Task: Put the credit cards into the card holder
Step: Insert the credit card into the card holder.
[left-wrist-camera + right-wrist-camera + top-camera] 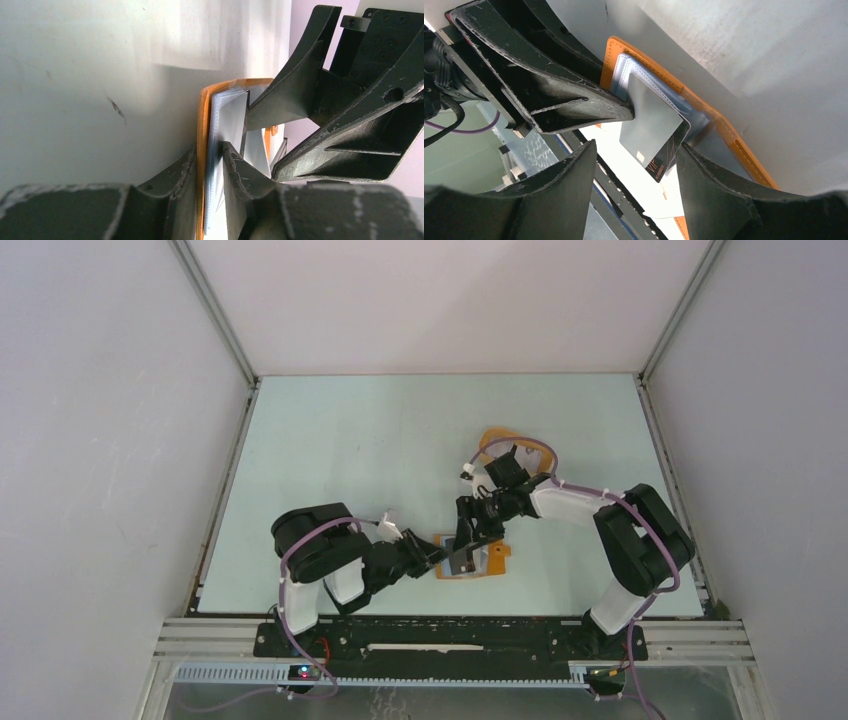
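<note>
Watching left gripper [209,147] clamped on card holder [202,120], pinching orange cover and clear sleeves together. Holder lies open on table [380,440] toward near edge, between both arms. Right gripper [635,145] hangs over holder, fingers apart, gripping nothing. I see grey credit card [649,122] part-way inside sleeve, its dark corner sticking out between right fingers [569,175]. Orange tray [490,437] sits farther back.

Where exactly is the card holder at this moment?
In the top view, the card holder lies on the table near its front edge, between the two arms. The left gripper has its jaws shut on its left side.
</note>
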Robot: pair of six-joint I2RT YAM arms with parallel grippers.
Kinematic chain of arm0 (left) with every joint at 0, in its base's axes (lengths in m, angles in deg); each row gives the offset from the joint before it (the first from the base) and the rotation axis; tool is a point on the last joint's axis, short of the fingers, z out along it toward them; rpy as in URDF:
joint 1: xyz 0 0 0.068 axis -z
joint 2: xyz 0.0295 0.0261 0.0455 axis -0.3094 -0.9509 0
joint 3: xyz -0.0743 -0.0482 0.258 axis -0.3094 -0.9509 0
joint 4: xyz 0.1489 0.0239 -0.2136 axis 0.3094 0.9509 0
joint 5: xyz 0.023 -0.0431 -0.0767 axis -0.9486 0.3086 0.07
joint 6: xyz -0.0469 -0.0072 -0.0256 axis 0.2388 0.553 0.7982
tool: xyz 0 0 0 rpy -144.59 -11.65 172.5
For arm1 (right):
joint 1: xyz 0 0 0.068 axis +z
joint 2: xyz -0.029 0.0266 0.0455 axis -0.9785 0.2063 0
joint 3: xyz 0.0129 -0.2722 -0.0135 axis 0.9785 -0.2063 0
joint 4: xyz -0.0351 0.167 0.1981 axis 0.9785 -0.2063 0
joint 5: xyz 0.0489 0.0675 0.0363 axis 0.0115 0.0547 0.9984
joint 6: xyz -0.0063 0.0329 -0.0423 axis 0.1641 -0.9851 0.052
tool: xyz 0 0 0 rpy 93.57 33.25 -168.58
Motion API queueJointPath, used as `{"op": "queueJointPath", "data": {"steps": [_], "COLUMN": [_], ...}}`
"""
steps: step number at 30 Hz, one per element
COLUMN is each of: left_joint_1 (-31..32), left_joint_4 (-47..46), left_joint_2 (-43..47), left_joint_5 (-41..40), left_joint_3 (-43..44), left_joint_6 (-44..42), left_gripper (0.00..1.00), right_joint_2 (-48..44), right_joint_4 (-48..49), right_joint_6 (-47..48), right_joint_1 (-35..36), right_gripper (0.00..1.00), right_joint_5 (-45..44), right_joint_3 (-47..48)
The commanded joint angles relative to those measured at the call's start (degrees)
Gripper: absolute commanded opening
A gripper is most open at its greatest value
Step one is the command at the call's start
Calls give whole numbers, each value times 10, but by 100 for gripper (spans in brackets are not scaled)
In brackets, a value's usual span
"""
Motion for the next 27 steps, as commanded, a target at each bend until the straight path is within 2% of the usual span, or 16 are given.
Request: {"op": "queueJointPath", "data": {"steps": [1, 6, 14, 27], "left_joint_1": [0, -1, -1, 0], "left_joint_4": [13, 10, -7, -14], "left_joint_2": [-1, -2, -11, 9], "left_joint_5": [6, 8, -4, -41], "left_joint_3": [8, 8, 0, -13], "left_joint_6": [-24, -25, -17, -15], "left_gripper": [28, 23, 13, 11], "right_joint_2": [15, 43, 31, 53], "right_joint_4": [13, 25, -36, -66], "right_joint_6": [-29, -47, 13, 35], "right_joint_1": [-2, -28, -15, 24], "right_gripper": [67, 68, 68, 72], "right_joint_5": [83, 120, 36, 7], "right_joint_3": [20, 26, 40, 46]}}
